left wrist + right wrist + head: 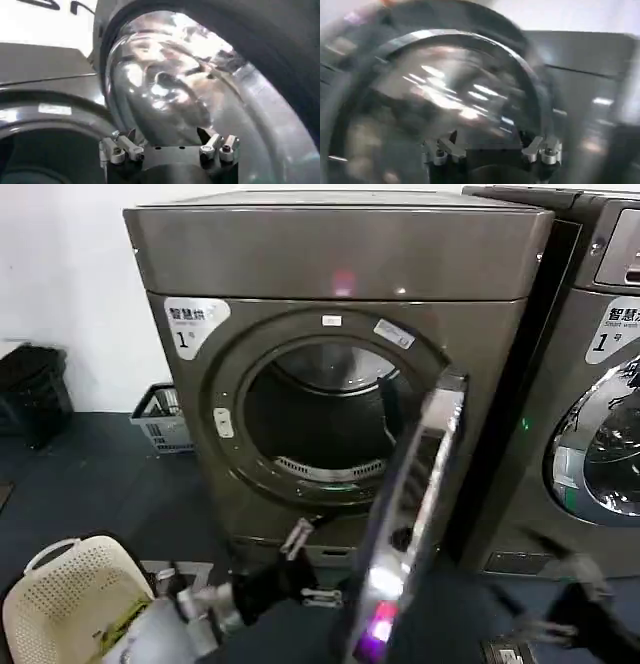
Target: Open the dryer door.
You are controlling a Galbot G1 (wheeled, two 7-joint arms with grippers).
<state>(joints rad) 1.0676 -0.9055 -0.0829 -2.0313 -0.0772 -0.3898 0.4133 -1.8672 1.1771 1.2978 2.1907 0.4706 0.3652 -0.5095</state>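
Note:
The dryer (340, 254) is a bronze-grey box with a white "1" sticker (195, 324), and its round drum mouth (320, 419) stands uncovered. The dryer door (420, 484) is swung out towards me on its right-hand hinge and shows edge-on, chrome rim shining. My left gripper (298, 539) hovers low in front of the machine, just left of the door's lower edge. In the left wrist view that gripper (166, 134) is open and empty, facing the door's bulging glass (170, 75). My right gripper (585, 579) is low at the right; the right wrist view shows it (488, 136) open before a blurred round glass door (445, 95).
A twin machine (600, 384) stands directly to the right. A cream laundry basket (65, 594) sits on the dark floor at lower left. A grey basket (160, 419) and a black bag (35, 389) rest against the white wall on the left.

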